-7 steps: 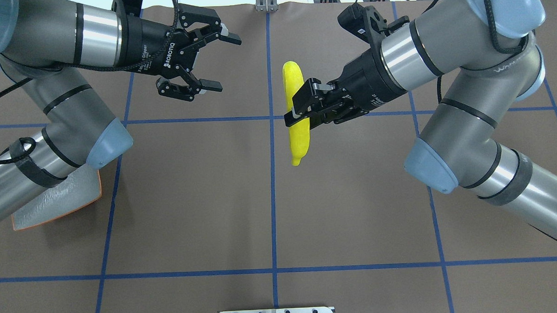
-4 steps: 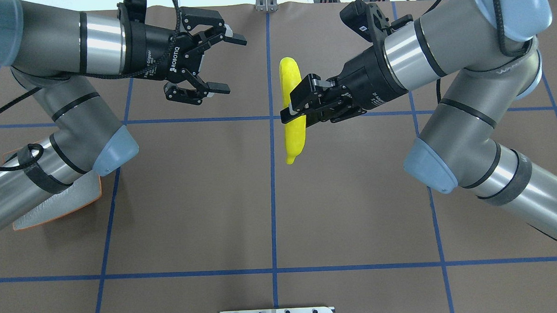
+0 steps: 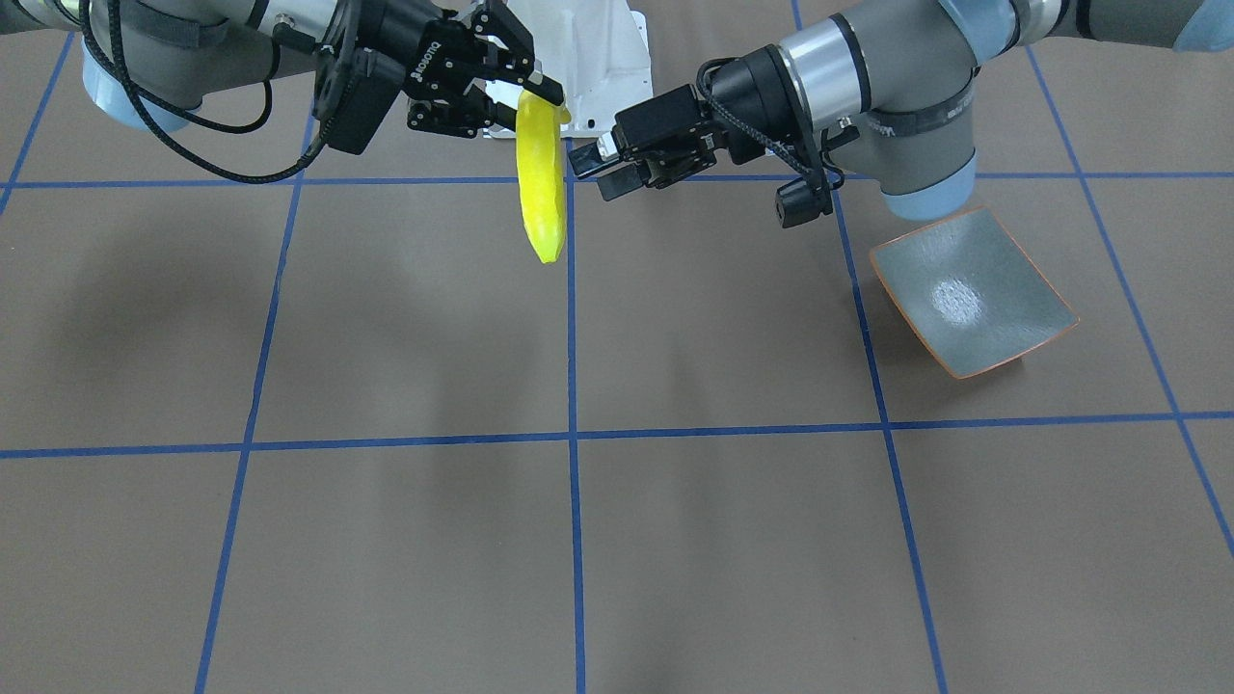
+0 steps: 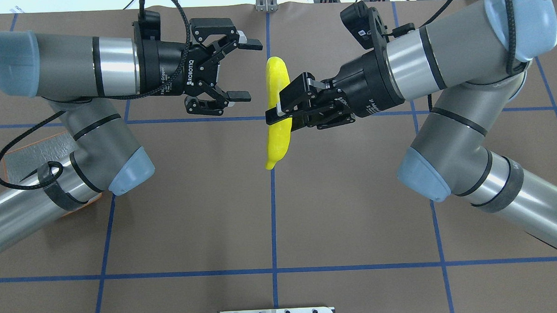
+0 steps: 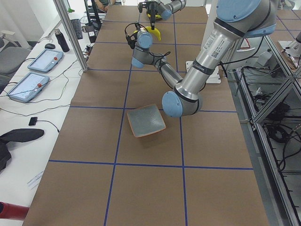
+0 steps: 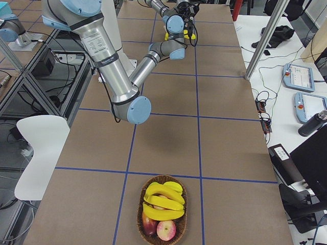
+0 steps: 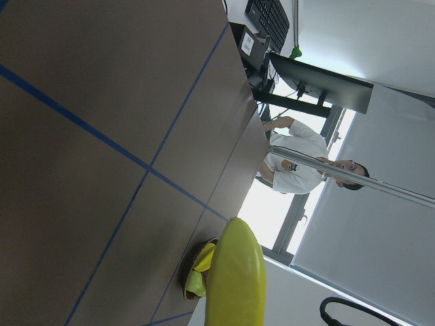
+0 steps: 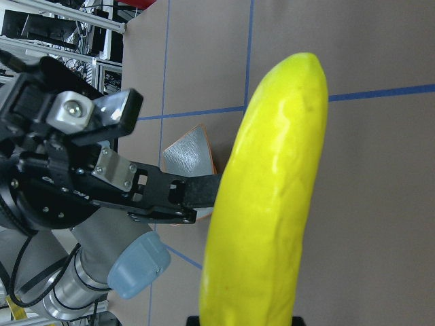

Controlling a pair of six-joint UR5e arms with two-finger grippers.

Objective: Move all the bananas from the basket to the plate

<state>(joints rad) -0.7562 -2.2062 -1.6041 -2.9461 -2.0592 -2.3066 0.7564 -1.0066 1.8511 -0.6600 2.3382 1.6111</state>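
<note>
My right gripper (image 4: 282, 104) is shut on a pale yellow banana (image 4: 275, 145) and holds it in the air over the table's centre line, long axis running near to far. In the front view that right gripper (image 3: 528, 94) grips the banana (image 3: 541, 198) near its upper end. My left gripper (image 4: 250, 72) is open, a short gap left of the banana, level with its far half. The plate (image 3: 974, 294) lies bare under my left arm. The basket (image 6: 140, 217) at the table's right end holds more bananas (image 6: 162, 200).
Red apples (image 6: 166, 229) lie in the basket with the bananas. A white mounting block (image 3: 588, 43) stands at the robot's base. Tablets (image 5: 44, 60) and cables lie on a side bench. A person (image 7: 293, 159) sits beyond the table's far end.
My left gripper has swung right, toward the banana, staying open. My right gripper has carried the banana a little to the left, onto the centre line.
</note>
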